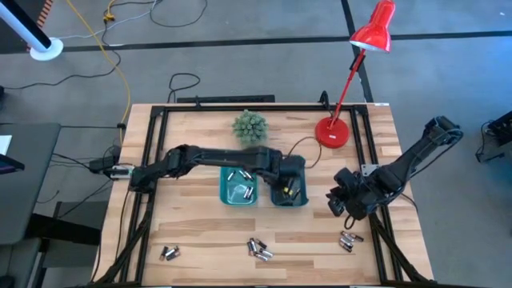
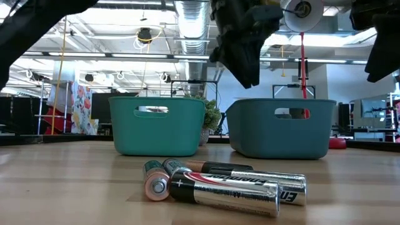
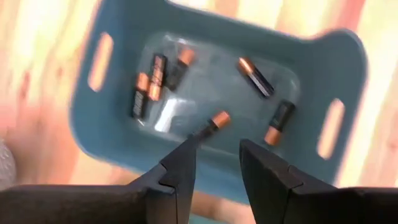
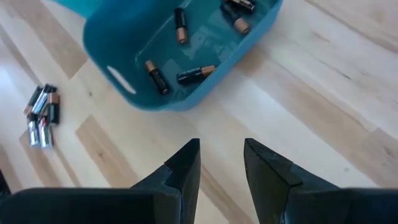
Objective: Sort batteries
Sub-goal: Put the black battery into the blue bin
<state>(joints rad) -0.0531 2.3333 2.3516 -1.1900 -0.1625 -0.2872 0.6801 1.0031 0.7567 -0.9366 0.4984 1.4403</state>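
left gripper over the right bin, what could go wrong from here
The left gripper hangs open above the right bin, with a battery just past its fingertips; if that cell is dropping, it might bounce off those already inside. Its arm stretches across the left bin, so swinging back low could clip a rim. The silver batteries near the front edge lie bunched together, so a pinch there may nudge neighbours rolling.

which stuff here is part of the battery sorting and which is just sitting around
Part of the job:
- loose batteries on the table
- left teal bin
- right teal bin
- left gripper, over the right bin

Just lying about:
- red desk lamp
- small green plant
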